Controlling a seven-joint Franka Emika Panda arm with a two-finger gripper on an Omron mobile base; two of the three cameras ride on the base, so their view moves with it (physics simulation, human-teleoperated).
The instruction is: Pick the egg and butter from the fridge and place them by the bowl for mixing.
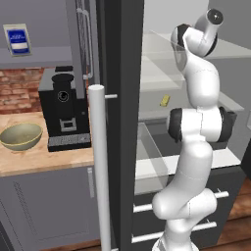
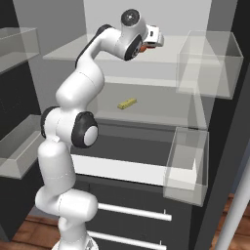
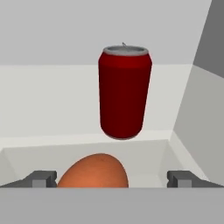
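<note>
Item: the egg [image 3: 93, 171], light, smooth, rounded, likely fragile and slip-prone; it sits between my fingers [image 3: 41, 179], spread wide apart, so I'd pinch gently across its middle.

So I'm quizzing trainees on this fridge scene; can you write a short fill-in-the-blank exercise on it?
1. In the hand view, the egg lies between the tips of the ____ end effector.
2. The can standing behind the egg is ____ in colour.
3. The butter lies on a shelf inside the ____.
4. The bowl sits on the counter beside the black ____.

Missing words: open; red; fridge; coffee machine
</note>
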